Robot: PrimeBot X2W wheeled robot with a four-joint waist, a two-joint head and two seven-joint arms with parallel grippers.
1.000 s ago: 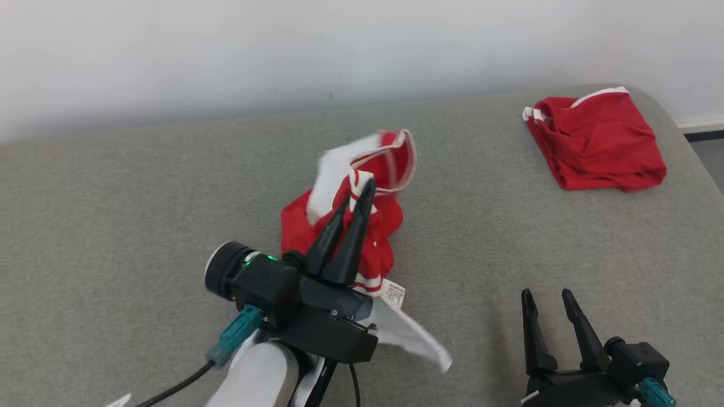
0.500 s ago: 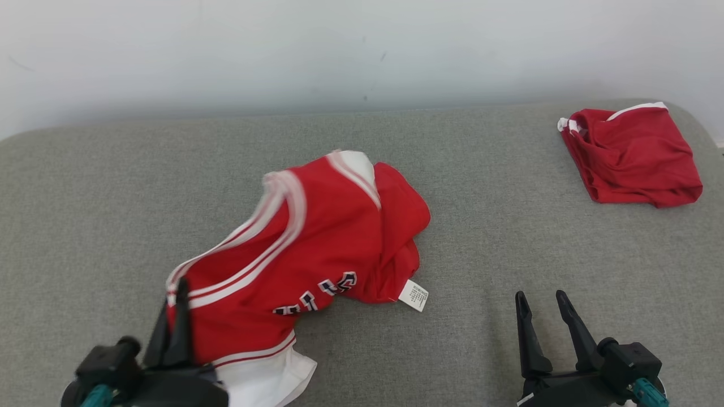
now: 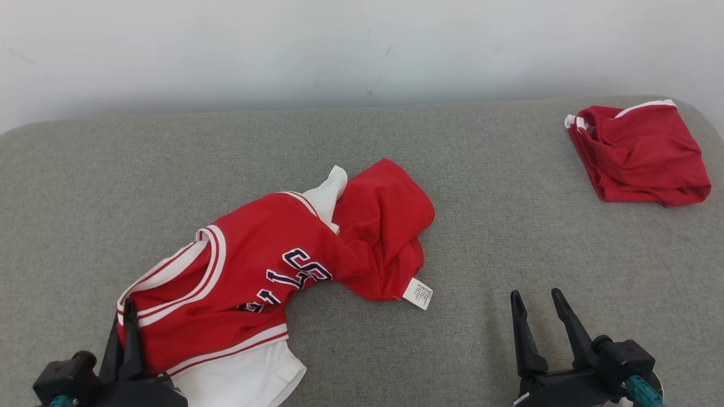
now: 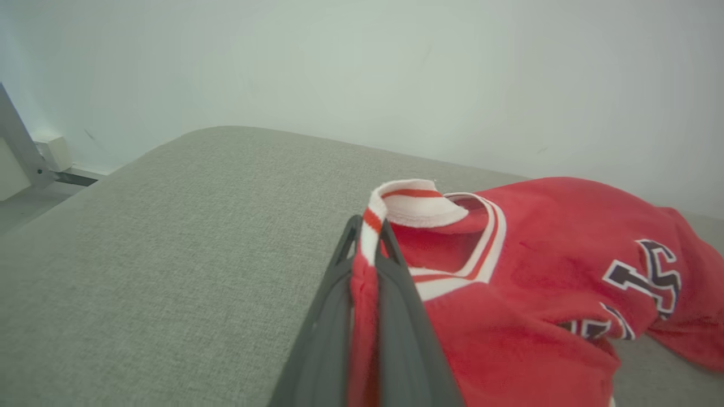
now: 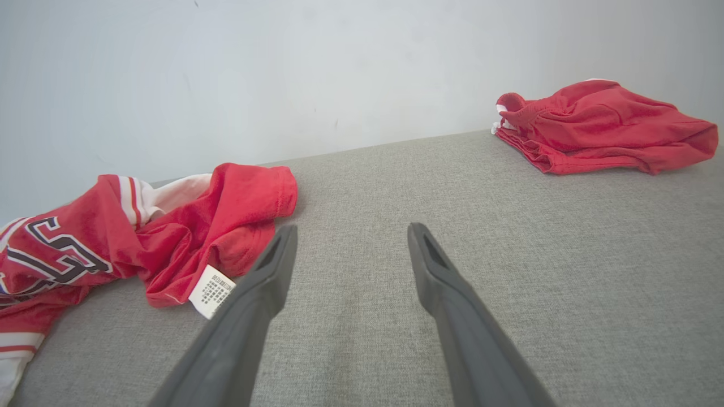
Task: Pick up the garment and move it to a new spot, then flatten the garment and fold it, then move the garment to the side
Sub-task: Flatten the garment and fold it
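Head view, nearest edge first: the left gripper (image 3: 127, 316) sits at the lower left, its two dark fingers pressed together on the striped edge of the red jersey (image 3: 254, 265). In the left wrist view the same gripper (image 4: 369, 226) pinches a fold of the jersey (image 4: 537, 271), and a band of white and red trim stands up between the fingertips.

At the lower right the right gripper (image 3: 535, 294) hangs low over the grey cushion (image 3: 481, 226) with its fingers spread and nothing between them. In the right wrist view, bare fabric lies between the parted fingers of this gripper (image 5: 352, 232).

The jersey lies crumpled left of centre, running from the left gripper up and to the right. Dark lettering shows across its middle, a white panel shows at its near end, and a white label (image 3: 418, 293) pokes out at its right hem.

Farther back, well apart from the jersey, a second red garment (image 3: 639, 155) rests bunched at the cushion's far right corner. A pale wall (image 3: 339, 45) rises behind.
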